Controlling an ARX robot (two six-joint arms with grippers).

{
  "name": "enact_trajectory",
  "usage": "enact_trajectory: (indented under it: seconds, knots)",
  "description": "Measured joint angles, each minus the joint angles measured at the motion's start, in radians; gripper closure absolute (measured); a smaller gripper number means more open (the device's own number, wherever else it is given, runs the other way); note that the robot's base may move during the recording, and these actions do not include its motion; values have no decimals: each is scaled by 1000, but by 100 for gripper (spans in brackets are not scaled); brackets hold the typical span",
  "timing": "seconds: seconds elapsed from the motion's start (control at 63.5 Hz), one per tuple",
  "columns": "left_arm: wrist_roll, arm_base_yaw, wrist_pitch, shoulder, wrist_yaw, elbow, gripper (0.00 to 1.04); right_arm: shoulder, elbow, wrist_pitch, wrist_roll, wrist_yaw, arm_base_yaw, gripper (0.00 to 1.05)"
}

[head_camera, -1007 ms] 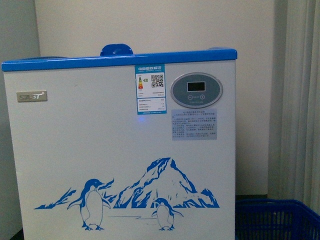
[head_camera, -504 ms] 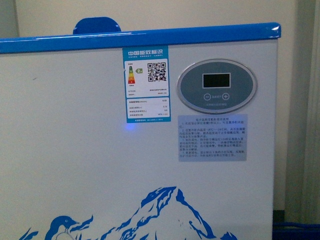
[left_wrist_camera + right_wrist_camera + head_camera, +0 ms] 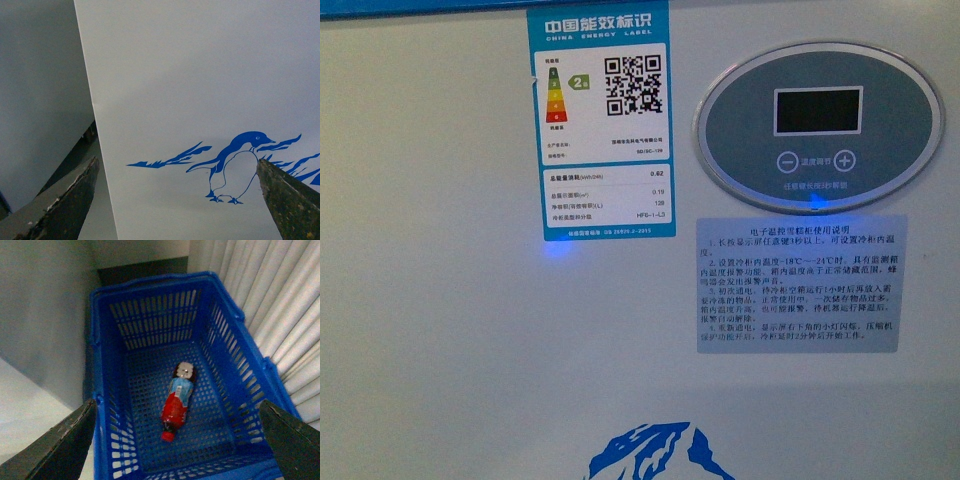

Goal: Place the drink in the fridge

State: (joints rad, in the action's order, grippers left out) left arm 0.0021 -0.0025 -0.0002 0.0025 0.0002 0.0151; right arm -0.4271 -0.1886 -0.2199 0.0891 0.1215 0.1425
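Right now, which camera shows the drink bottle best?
The right wrist view: the bottle lies whole on the floor of the blue basket. The front and left wrist views show only the fridge, no bottle.

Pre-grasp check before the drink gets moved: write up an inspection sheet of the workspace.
Surface: no table seen; the white fridge front fills the front view, its blue lid's edge just in view at the top left.
Job's things: drink bottle lies on its side in the blue basket.
Clutter: nothing seen.
End effectors: left end effector open, empty, facing the penguin print; right end effector open, empty, above the basket.
Cables: nothing seen.
Surroundings: pale curtain beside the basket; energy label and control panel on the fridge.
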Motion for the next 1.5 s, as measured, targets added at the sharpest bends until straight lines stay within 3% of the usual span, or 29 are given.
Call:
enact_trajectory:
  seconds: [0.094,0.142,0.236,0.488,0.74,1.133,1.496]
  knots:
    - [0,0,0,0,0,0,8,-201,-51,91,-4,-81,129,8]
    - [0,0,0,0,0,0,8,-424,-100,214,-11,-90,214,8]
    - [0,0,0,0,0,0,8,-715,-168,352,-9,-95,252,8]
    - [0,0,0,0,0,0,8,-1329,-359,574,40,-68,229,8]
    - [0,0,0,0,0,0,8,-1843,-601,707,158,-16,114,8]
    - [0,0,0,0,0,0,8,-2309,-1048,605,241,52,95,8]
    - [0,0,0,0,0,0,8,-2492,-1274,528,258,61,89,8]
